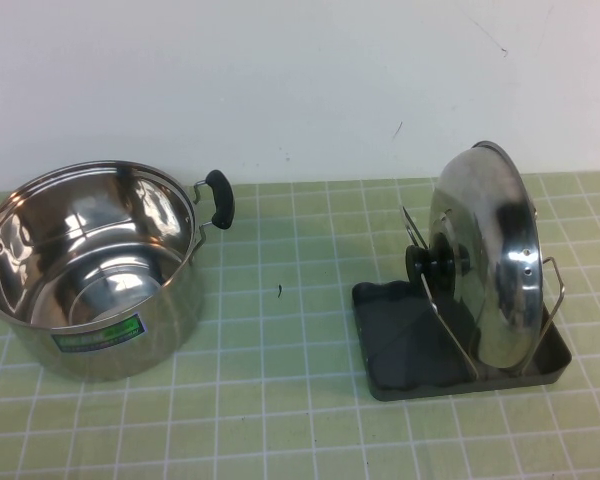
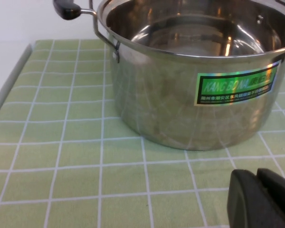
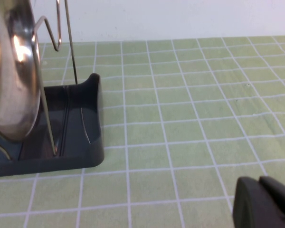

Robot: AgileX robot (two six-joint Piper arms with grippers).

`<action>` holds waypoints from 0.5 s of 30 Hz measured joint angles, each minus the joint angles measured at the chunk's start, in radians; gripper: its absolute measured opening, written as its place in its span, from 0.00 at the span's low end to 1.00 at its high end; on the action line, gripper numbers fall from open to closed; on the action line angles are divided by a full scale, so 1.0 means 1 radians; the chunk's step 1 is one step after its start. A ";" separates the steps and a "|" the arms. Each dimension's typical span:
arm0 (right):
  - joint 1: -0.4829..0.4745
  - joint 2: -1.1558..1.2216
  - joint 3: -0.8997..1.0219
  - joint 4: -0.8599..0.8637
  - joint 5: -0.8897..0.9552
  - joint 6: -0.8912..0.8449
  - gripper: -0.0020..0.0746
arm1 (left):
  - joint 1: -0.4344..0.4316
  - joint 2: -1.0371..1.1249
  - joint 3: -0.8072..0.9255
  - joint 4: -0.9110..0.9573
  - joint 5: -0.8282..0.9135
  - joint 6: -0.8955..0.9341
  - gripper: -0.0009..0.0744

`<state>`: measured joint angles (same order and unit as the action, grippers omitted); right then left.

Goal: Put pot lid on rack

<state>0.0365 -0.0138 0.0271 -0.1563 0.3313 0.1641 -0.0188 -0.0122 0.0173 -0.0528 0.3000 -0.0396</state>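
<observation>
The left gripper shows only in its own wrist view, low over the green tiled tabletop on the near side of the steel pot; its two dark fingers lie pressed together, with nothing between them. The right gripper likewise shows only in its wrist view, low over the cloth and apart from the rack, and its dark fingers also sit closed on nothing.

Toward the near left edge of the tabletop stands the steel pot, upright and uncovered, its green label facing the near edge and a black handle sticking out toward the rack.

Toward the right edge, level with the pot, sits the rack, a dark grey tray with thin wire loops rising from it. The pot lid stands on edge in the tray, leaning between the wires, its lower rim down in the tray and its black knob pointing left toward the pot. The lid rises well above the wires

A pale wall runs along the far edge
</observation>
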 joint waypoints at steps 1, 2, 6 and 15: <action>0.000 0.000 0.000 0.000 0.000 0.000 0.02 | 0.000 0.000 0.000 0.006 0.000 -0.008 0.01; 0.000 0.000 0.000 0.000 0.000 0.000 0.02 | 0.000 0.000 0.000 0.014 0.002 -0.015 0.01; 0.000 0.000 0.000 0.000 0.000 0.000 0.02 | 0.000 0.000 0.000 0.021 0.002 -0.023 0.01; 0.000 0.000 0.000 0.000 0.000 0.000 0.02 | 0.000 0.000 0.000 0.019 0.002 -0.026 0.01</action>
<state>0.0365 -0.0138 0.0271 -0.1563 0.3313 0.1641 -0.0188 -0.0122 0.0173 -0.0341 0.3018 -0.0657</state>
